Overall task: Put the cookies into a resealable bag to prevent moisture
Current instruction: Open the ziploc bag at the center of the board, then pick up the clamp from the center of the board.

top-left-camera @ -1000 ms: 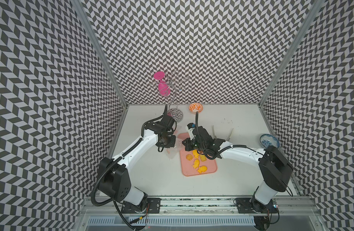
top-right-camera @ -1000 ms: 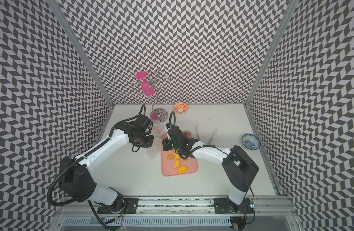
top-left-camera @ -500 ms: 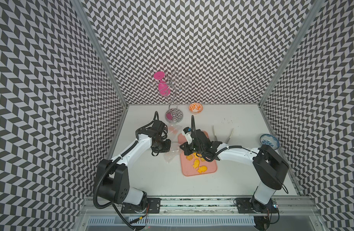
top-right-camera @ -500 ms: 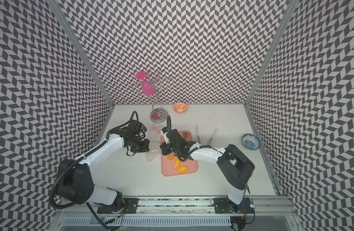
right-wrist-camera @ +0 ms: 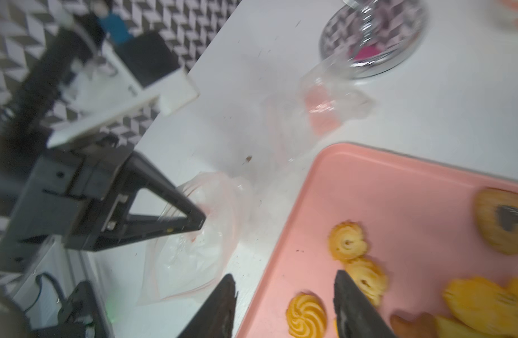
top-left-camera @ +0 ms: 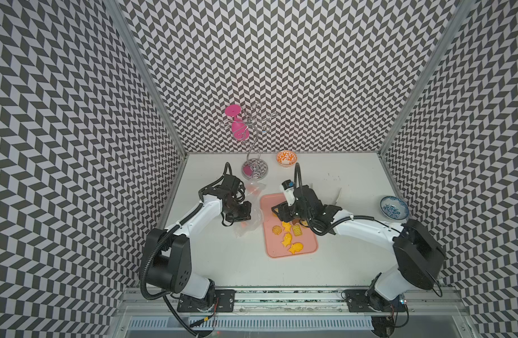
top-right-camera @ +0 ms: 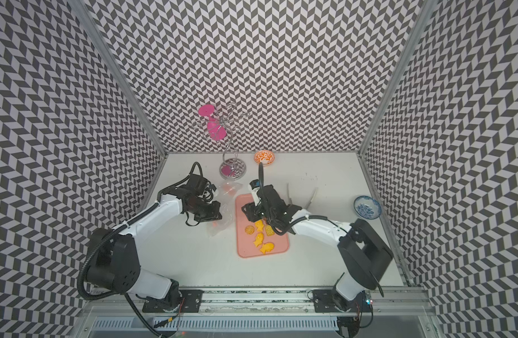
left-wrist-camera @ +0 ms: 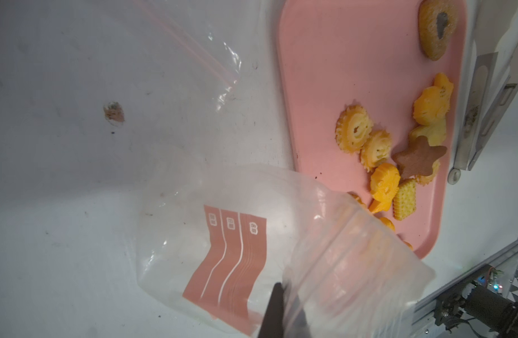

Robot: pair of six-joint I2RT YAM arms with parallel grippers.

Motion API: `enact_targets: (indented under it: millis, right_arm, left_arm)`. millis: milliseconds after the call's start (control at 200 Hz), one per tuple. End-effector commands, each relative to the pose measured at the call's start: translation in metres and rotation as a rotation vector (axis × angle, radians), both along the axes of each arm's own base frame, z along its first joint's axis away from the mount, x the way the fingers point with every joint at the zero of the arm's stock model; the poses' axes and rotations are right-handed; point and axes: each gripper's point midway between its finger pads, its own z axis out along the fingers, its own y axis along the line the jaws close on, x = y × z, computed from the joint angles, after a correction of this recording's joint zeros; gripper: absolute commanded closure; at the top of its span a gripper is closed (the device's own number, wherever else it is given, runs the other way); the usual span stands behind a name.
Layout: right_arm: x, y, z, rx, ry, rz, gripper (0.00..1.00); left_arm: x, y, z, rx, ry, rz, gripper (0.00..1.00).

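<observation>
The left arm [top-left-camera: 197,218] and right arm [top-left-camera: 369,231] bend low. The left pincer [right-wrist-camera: 197,224] pinches the clear resealable bag [left-wrist-camera: 222,240]. The right pincer [right-wrist-camera: 285,281] hangs spread over the pink tray [top-left-camera: 310,243], where the cookies [top-left-camera: 286,240] lie. White bench [top-left-camera: 363,175], zigzag walls [top-left-camera: 281,73].

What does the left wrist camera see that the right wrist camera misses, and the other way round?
Only the left wrist view shows the metal tongs beside the pink tray, a square cracker and a brown stain on the table. Only the right wrist view shows the shiny stand base, the right claw open by the tray's edge, and the left claw from outside, shut on the clear bag. Both show that bag, the tray, yellow swirl cookies and a cookie with a dark middle.
</observation>
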Motion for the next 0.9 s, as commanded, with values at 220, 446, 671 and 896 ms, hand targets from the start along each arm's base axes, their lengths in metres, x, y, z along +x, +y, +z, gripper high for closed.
enact_targets:
  millis: [220,446,671,896]
  right_arm:
    - [0.004,-0.182,-0.027,-0.210,0.042,-0.600,0.18]
    - [-0.003,-0.206,-0.062,-0.233,0.091,-0.695,0.14]
    - [0.022,-0.204,-0.095,-0.283,0.101,-0.679,0.16]
    - [0.037,-0.198,-0.122,-0.287,0.121,-0.678,0.19]
  left_arm:
    - [0.007,-0.015,0.008,-0.097,-0.009,-0.027,1.00]
    - [0.008,-0.019,0.009,-0.110,-0.009,-0.043,1.00]
    - [0.009,-0.019,0.010,-0.112,-0.021,-0.047,1.00]
    - [0.008,-0.016,0.008,-0.099,-0.027,-0.046,1.00]
